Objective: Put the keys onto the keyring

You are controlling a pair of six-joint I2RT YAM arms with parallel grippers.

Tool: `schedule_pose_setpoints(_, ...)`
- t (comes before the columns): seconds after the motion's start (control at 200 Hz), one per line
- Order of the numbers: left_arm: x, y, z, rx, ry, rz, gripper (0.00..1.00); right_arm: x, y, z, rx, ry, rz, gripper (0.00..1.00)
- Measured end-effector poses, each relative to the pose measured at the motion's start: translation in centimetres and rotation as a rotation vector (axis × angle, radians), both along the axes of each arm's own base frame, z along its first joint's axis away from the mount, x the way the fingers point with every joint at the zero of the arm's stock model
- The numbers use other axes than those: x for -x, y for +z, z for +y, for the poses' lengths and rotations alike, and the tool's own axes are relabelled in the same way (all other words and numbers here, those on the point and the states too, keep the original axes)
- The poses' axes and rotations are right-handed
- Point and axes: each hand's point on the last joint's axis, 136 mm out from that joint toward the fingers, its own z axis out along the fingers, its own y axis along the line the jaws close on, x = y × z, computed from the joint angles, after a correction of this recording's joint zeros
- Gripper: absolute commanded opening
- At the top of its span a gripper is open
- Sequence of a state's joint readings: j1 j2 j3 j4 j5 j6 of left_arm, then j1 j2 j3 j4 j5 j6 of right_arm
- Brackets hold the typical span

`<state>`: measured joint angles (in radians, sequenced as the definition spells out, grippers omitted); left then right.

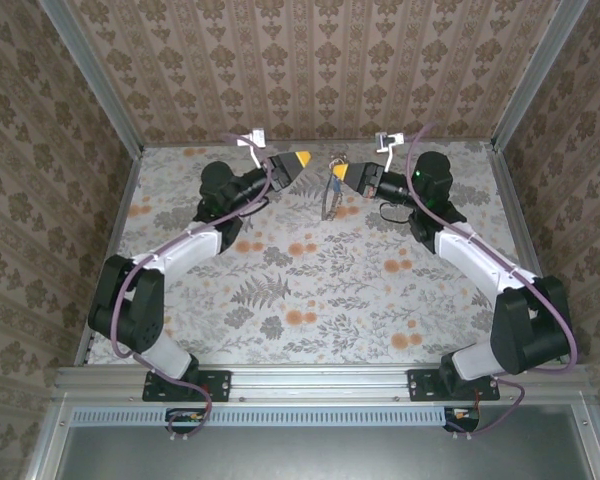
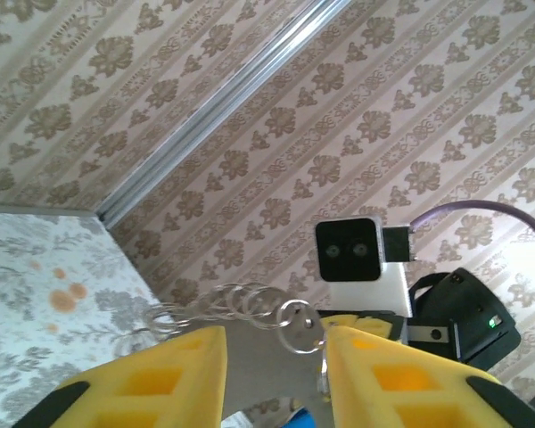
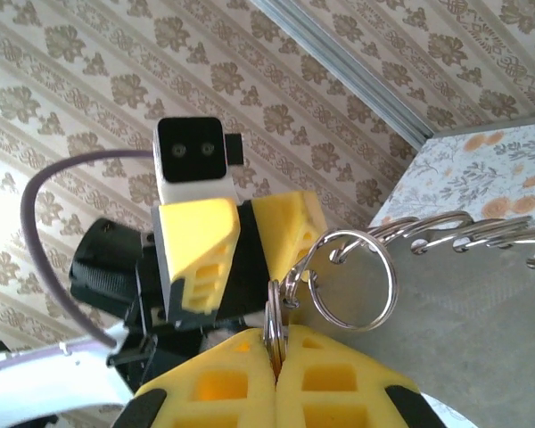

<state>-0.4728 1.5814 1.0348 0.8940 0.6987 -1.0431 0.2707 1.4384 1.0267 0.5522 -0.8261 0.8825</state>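
My right gripper [image 3: 275, 343] is shut on a thin metal split ring [image 3: 273, 319] of the keyring, held in the air at the back of the table. A larger ring [image 3: 394, 285] and a chain of linked rings [image 3: 464, 230] hang off it to the right. In the top view the keyring [image 1: 328, 200] dangles below the right gripper [image 1: 338, 176]. My left gripper [image 2: 272, 343] faces it, open, with a small ring [image 2: 296, 302] just beyond the gap and touching neither pad. A bright blue bit, likely the key's head [image 2: 310, 417], peeks in at the bottom edge.
Both arms reach toward the back middle of the floral table [image 1: 310, 290], their grippers a few centimetres apart. Patterned walls [image 1: 310, 70] and metal frame posts [image 1: 90, 80] close in the back and sides.
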Motion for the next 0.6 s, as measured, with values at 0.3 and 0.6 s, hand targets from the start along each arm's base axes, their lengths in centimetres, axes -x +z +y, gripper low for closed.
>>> schedule_pose_setpoints(0.3,2.6,0.5,-1.4,-0.166,-0.218,-0.090,0.39,0.9,-0.1,0.0,0.065,0.090,-0.019,0.00)
schedule_pose_setpoints(0.6,4.7,1.1,-1.9,-0.291,-0.346,-0.184,0.31,0.4,-2.4,0.3,0.084,0.141,0.048,0.00)
